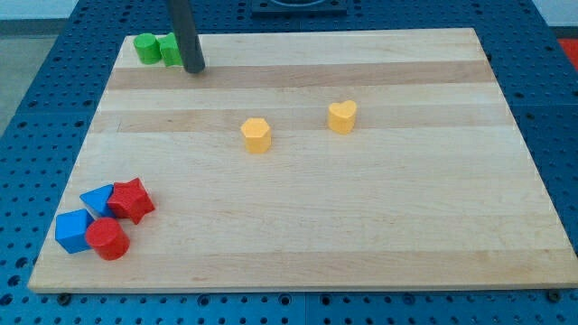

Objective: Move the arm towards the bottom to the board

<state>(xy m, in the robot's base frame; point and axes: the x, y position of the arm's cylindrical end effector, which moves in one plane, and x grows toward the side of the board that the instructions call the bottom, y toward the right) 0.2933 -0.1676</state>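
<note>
My tip [193,69] is at the view's top left of the wooden board [361,235], touching or just right of two green blocks [155,49] that sit side by side at the board's top edge. A yellow hexagonal block [256,135] and a yellow heart block [342,116] stand near the board's middle, well to the right and below my tip. At the view's bottom left lie a red star block [132,199], a red cylinder [108,238], a blue triangular block [97,199] and a blue cube-like block [72,231], packed together.
The board lies on a blue perforated table [551,54] that shows on all sides.
</note>
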